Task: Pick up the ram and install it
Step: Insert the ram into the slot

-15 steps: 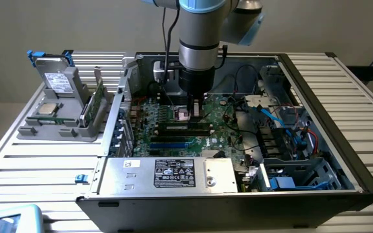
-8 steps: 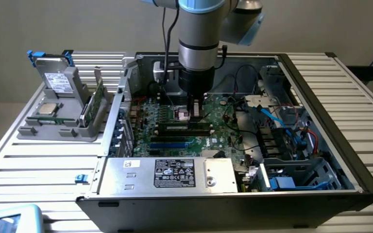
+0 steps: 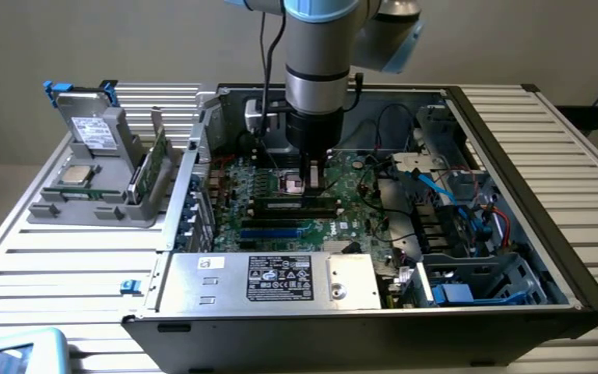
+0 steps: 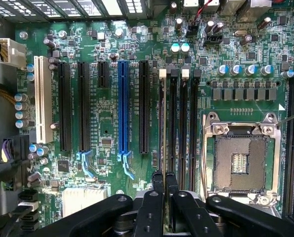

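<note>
The ram (image 3: pixel 152 167) stands on edge at the memory slots in the case, held by the gripper (image 3: pixel 314 181). Its fingers (image 4: pixel 158 185) are nearly closed on the thin ram. Sinking lower would bring the ram into the memory slots (image 4: pixel 179 118), which the wrist view details beside the bare processor socket (image 4: pixel 240 163).

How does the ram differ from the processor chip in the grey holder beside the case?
Shape: the ram is a long, narrow green stick; the processor chip is square and silver. Pose: the ram stands on edge; the processor chip lies face up. Place: the ram is on the exterior view's right of the processor chip. Only the processor chip rests in the grey holder; the ram is in the gripper.
</note>
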You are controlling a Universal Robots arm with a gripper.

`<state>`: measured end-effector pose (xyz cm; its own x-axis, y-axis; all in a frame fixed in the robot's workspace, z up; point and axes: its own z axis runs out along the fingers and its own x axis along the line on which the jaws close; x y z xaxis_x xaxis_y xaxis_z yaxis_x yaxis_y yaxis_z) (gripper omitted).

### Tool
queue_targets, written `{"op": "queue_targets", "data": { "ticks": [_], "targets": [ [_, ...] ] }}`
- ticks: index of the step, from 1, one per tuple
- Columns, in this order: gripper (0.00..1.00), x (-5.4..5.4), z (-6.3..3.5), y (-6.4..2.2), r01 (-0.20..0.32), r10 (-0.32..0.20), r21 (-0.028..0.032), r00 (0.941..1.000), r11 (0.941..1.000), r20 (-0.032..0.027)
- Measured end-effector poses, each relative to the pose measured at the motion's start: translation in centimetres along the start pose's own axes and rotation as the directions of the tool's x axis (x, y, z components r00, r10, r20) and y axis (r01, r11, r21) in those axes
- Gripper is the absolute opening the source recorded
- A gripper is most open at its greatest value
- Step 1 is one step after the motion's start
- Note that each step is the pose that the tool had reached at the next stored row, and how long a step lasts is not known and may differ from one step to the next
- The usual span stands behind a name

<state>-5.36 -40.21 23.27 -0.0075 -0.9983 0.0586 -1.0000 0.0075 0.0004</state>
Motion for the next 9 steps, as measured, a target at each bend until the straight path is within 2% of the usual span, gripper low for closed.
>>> {"op": "queue_targets", "data": {
  "ticks": [9],
  "targets": [
    [0.13, -0.01, 0.17, 0.04, 0.0, 0.0, 0.0006, 1.0, 1.0, -0.0001]
  ]
}}
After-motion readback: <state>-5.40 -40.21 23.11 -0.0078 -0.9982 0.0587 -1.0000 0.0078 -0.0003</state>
